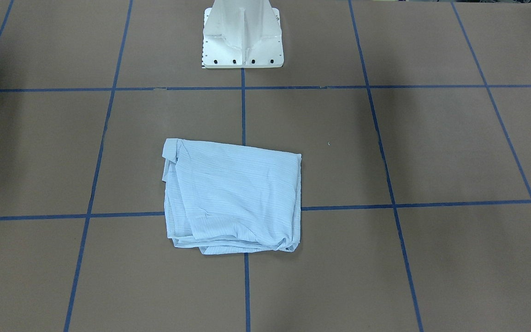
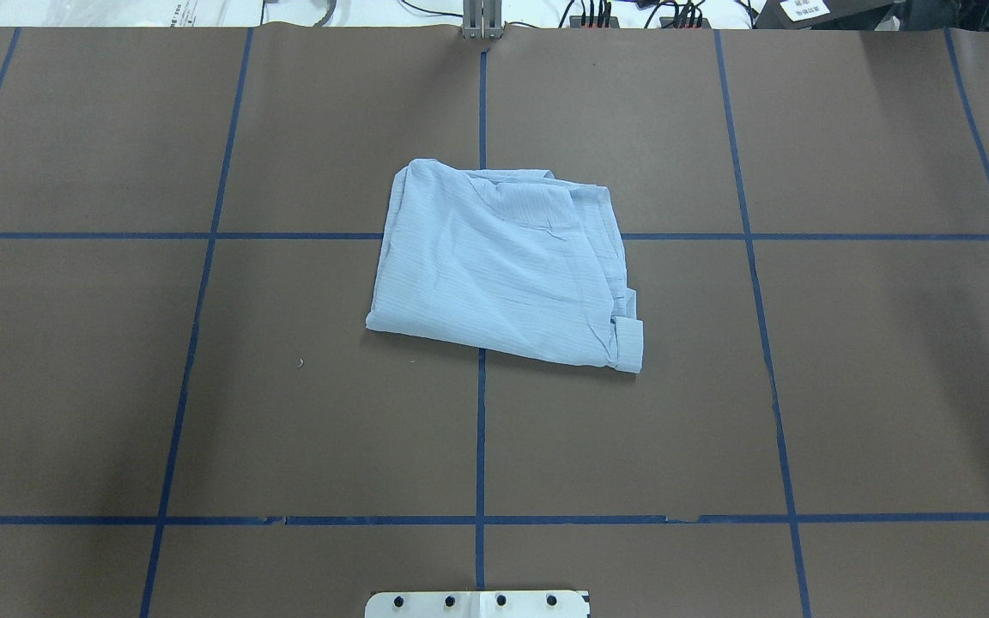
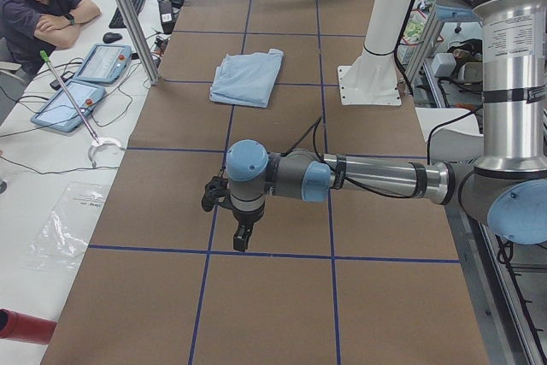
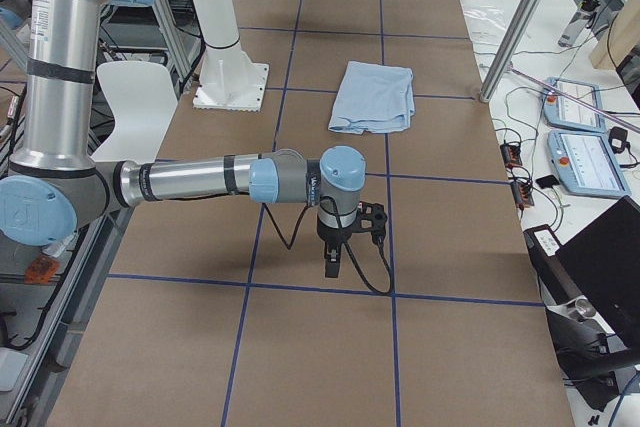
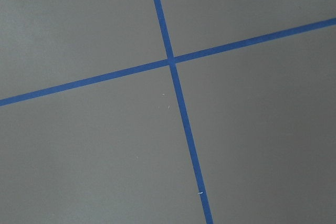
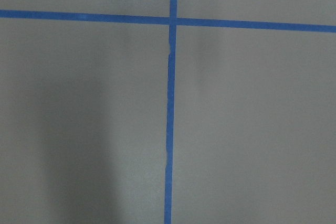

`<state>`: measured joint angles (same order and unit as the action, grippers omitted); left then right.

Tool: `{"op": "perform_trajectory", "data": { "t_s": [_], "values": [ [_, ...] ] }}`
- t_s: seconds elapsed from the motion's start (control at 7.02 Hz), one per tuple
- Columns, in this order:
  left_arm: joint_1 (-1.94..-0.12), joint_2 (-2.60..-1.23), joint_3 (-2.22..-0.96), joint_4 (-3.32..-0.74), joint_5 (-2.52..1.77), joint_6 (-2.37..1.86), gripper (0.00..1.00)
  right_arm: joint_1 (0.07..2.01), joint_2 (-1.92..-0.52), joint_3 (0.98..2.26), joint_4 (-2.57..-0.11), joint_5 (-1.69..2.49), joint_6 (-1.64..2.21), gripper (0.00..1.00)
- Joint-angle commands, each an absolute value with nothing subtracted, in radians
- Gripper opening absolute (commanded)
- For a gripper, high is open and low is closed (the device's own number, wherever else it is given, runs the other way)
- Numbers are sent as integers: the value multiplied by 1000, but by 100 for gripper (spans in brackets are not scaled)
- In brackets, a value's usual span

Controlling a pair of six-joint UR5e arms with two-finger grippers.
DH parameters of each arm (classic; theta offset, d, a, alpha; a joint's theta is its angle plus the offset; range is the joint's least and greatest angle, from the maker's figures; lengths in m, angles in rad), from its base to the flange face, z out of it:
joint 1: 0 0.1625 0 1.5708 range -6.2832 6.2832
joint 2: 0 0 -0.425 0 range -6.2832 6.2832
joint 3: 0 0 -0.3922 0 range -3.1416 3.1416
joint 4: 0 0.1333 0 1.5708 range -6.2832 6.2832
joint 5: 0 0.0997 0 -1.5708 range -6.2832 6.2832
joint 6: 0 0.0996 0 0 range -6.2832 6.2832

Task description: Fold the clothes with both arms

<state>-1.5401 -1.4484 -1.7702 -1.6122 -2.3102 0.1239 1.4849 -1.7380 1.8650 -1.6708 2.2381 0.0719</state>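
Note:
The pale-blue striped shirt (image 1: 233, 196) lies folded into a rough rectangle on the brown table, over a crossing of blue tape lines. It also shows in the overhead view (image 2: 503, 262) and in both side views (image 3: 248, 77) (image 4: 373, 97). A cuff sticks out at one corner (image 2: 629, 342). My left gripper (image 3: 242, 237) hangs over bare table far from the shirt, pointing down; it shows only in the exterior left view, so I cannot tell its state. My right gripper (image 4: 333, 265) hangs likewise at the other end, seen only in the exterior right view. Both wrist views show only table and tape.
The white pedestal base (image 1: 242, 39) stands at the robot's side of the table. A person (image 3: 38, 10) sits by tablets (image 3: 70, 104) beyond the table's far edge. Blue tape lines (image 2: 482, 429) divide the table (image 2: 203, 386) into squares.

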Motion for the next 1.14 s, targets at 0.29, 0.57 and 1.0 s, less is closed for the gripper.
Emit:
{"op": "perform_trajectory", "data": {
  "t_s": [0.29,0.57,1.0],
  "values": [
    [-1540,-1433,-1767,-1611,-2309,123,100,1485,-1738,1862,-1671,2238,72,100],
    [-1540,-1417,-1770,-1611,-2309,123,100,1485,-1738,1862,-1663,2238,72,100],
    [-1539,-1411,-1779,-1611,-2309,123,100,1485,-1746,1818,-1592,2238,72,100]
  ]
}}
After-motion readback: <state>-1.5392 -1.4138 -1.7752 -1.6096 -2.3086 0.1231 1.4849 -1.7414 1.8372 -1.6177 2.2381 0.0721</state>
